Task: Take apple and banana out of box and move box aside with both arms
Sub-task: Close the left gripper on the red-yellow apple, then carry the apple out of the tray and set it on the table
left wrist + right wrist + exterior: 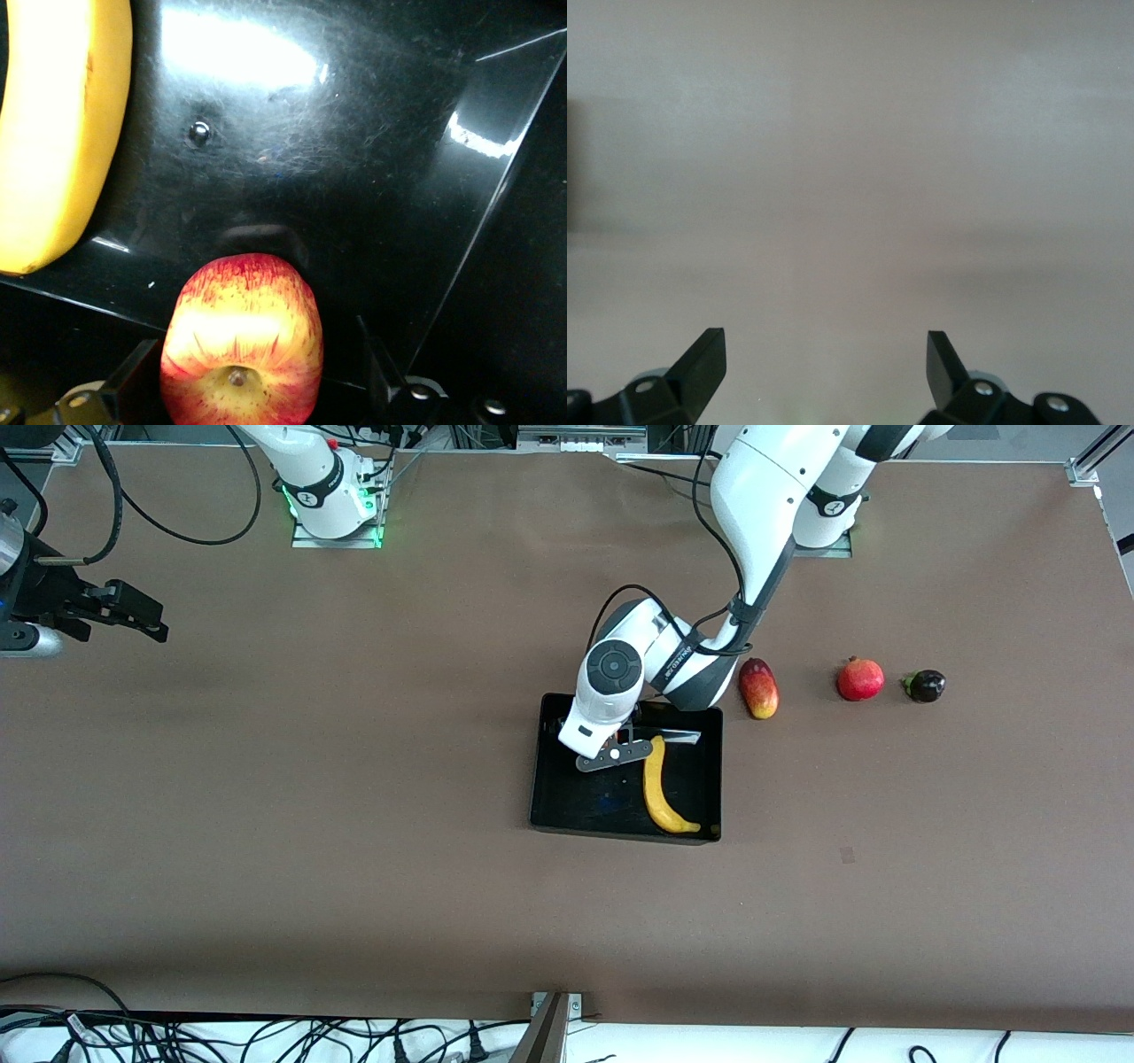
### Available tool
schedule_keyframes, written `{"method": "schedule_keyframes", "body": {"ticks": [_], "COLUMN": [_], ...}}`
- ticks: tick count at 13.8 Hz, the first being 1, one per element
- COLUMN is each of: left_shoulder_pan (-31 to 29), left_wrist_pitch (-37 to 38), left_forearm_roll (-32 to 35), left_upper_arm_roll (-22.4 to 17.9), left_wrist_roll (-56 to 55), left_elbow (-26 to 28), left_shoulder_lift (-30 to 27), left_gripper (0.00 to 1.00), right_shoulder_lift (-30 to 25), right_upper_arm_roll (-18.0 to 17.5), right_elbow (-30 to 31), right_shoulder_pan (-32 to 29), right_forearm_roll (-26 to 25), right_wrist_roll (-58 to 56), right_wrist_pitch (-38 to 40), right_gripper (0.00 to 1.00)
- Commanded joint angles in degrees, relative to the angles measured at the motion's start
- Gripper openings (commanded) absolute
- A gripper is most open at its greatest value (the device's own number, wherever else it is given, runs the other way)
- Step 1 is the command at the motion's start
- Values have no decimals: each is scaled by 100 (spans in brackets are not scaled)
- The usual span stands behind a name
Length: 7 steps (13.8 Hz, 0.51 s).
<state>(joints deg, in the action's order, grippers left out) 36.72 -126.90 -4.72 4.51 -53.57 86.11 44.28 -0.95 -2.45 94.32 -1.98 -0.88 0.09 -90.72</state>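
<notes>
The black box [567,815] lies in the middle of the table. The banana [660,788] lies in it, along the wall toward the left arm's end. My left gripper [614,755] is down inside the box beside the banana. In the left wrist view the apple [241,336] rests on the glossy box floor [354,177] between my left gripper's [257,372] spread fingers, with a gap at one finger; the banana [62,133] lies close by. The apple is hidden in the front view. My right gripper [142,615] waits at the right arm's end, open and empty [824,354] over bare table.
A red-yellow mango [759,688], a red pomegranate [860,678] and a small dark purple fruit [925,685] lie in a row beside the box toward the left arm's end of the table. Cables run along the table's near edge.
</notes>
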Motion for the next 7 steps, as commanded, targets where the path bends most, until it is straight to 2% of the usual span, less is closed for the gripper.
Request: {"method": "schedule_keyframes", "body": {"ticks": [1,2,3,4,7], "left_shoulder_pan": [10,10,10,10,2], "left_wrist_pitch": [-169,-169,-169,-169,-151], "left_forearm_roll": [-82,-82,-73,-73,-73], "left_upper_arm_roll": [-3,-3,-3,-3,-3], "left_wrist_roll": [-119,-197,-224,-172,-206], "left_elbow": [187,187,187,187,178], "left_shoulder_lift": [-42,-33,-33,-16,-33], "left_gripper": [79,48,13,0,0], "right_shoulder_lift": [42,42,42,42,33], "right_upper_arm_roll": [-19,-19,-19,-19,-19], "right_elbow": [-116,-116,-116,-116,-107], "right_shoulder_pan": [31,31,31,31,31], "right_forearm_roll": [9,9,9,9,9], "right_wrist_roll": [52,52,52,52,52], "right_wrist_pitch": [90,81,90,98,116], "right_gripper": [100,100,100,100,100]}}
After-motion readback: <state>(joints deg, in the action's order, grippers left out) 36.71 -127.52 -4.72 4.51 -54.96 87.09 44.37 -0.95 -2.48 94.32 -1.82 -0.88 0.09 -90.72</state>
